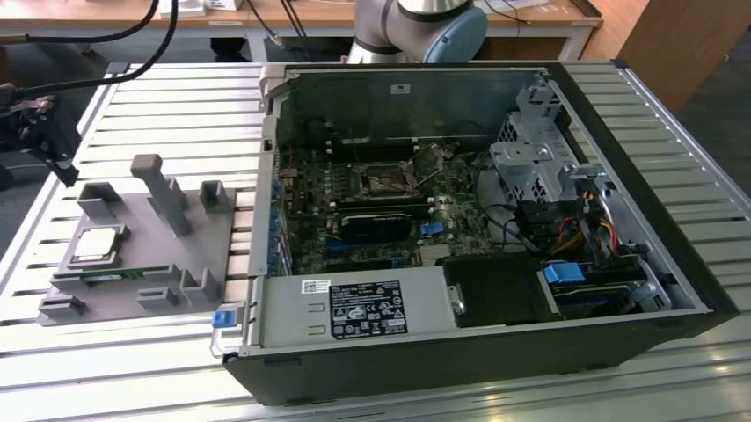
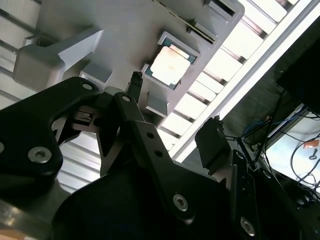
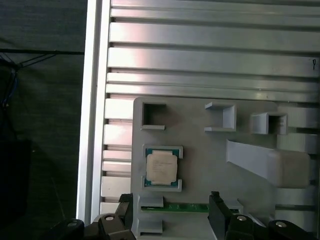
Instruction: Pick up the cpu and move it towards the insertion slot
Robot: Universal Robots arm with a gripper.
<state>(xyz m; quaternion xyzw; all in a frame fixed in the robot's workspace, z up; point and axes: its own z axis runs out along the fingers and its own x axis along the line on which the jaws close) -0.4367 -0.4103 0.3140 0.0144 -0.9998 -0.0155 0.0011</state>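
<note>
The cpu [image 1: 97,245] lies flat in a green-cornered nest on the grey fixture [image 1: 141,264], at the exterior view's left. Both wrist views show its silvery top, cpu [image 2: 170,66] and cpu [image 3: 161,167]. My gripper [image 1: 56,158] hangs at the far left edge of the table, above and beyond the fixture, clear of the chip. It is open, with nothing between the black fingers [image 3: 216,212] in either wrist view, gripper [image 2: 172,115], gripper [image 3: 170,212]. The insertion slot [image 1: 382,181] sits on the motherboard inside the open computer case.
The black computer case [image 1: 657,220] lies open on the slatted metal table [image 1: 153,97], with drive bays and cables at the exterior view's right. Upright grey posts [image 1: 162,189] rise from the fixture near the chip. A thin green memory stick [image 3: 187,206] lies beside the chip's nest.
</note>
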